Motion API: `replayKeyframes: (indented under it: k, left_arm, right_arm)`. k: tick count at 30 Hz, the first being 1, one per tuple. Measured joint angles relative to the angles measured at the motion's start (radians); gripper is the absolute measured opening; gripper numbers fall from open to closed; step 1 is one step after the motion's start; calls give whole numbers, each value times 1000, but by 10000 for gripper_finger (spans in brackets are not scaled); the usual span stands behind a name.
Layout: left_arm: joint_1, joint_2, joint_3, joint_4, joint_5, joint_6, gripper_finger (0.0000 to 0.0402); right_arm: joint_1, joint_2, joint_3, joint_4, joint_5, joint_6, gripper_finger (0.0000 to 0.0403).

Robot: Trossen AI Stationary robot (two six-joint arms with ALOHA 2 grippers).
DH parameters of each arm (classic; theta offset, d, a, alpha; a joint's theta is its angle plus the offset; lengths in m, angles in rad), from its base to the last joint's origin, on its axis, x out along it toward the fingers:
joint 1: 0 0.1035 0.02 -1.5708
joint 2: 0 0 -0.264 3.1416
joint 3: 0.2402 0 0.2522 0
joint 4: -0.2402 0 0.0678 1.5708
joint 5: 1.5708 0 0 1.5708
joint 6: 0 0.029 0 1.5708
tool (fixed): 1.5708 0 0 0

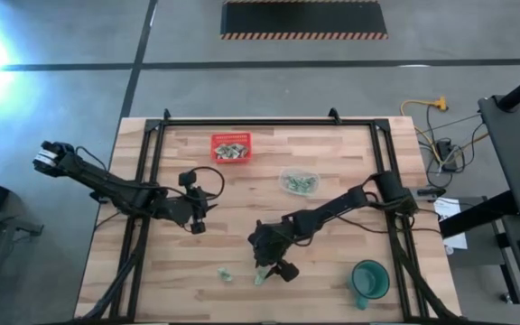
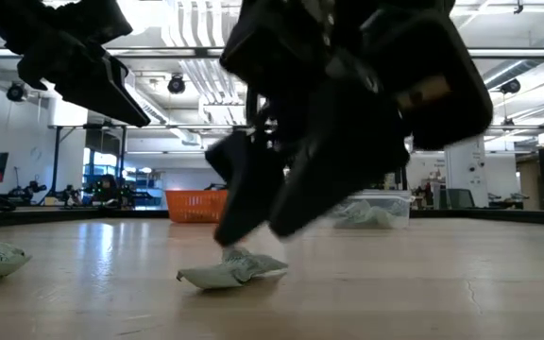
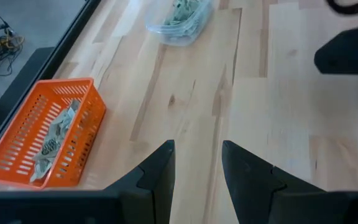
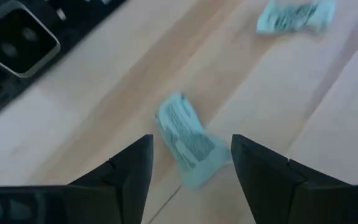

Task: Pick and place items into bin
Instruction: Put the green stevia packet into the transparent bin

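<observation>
Two small pale green crinkly packets lie flat on the wooden table near its near edge, one [image 1: 260, 275] under my right gripper [image 1: 273, 268] and one [image 1: 227, 272] just to its left. In the right wrist view the open fingers stand on either side of the nearer packet [image 4: 188, 148], and the other packet [image 4: 296, 15] lies farther off. In the low view a fingertip hangs just above that packet [image 2: 234, 269]. More packets fill the red-orange basket [image 1: 231, 147] and a clear tub [image 1: 299, 181]. My left gripper [image 1: 199, 219] waits open above the table's left middle.
A green cup [image 1: 368, 280] stands near the table's near right corner. The basket [image 3: 42, 140] and the clear tub [image 3: 179, 18] lie ahead of my left gripper [image 3: 197, 152]. A black frame [image 1: 242, 121] runs round the table's edges. Bare wood lies between the two arms.
</observation>
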Motion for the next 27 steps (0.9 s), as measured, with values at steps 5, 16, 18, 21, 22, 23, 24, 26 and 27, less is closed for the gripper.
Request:
replayKeyframes:
  k: [5, 16, 18, 21, 22, 23, 24, 26, 27]
  left_arm:
    - [0, -1, 0, 1, 0, -1, 116]
    - [-1, -1, -6, 1, 0, -5, 116]
    - [-1, -1, -6, 1, 0, -16, 116]
    - [0, -1, -6, 1, 0, -21, 116]
    - [-1, -1, -6, 0, 0, -21, 116]
    - [0, -1, -6, 0, 0, -21, 116]
    - [0, -1, -6, 0, 1, -21, 116]
    - [0, -1, -6, 0, 1, -21, 116]
    - [0, -1, -6, 0, 1, -21, 116]
  right_arm:
    - [1, 14, 0, 8, 0, 5, 208]
    - [22, 22, -1, 10, 71, -5, 198]
    - [29, 22, -1, 9, 93, -20, 193]
    - [34, 22, -1, 7, 108, -39, 180]
    - [35, 22, -1, 7, 109, -41, 175]
    - [35, 22, -1, 7, 109, -42, 168]
    - [35, 22, -1, 7, 110, -43, 161]
    - [35, 22, 0, 6, 112, -46, 145]
    - [35, 22, 0, 5, 112, -49, 136]
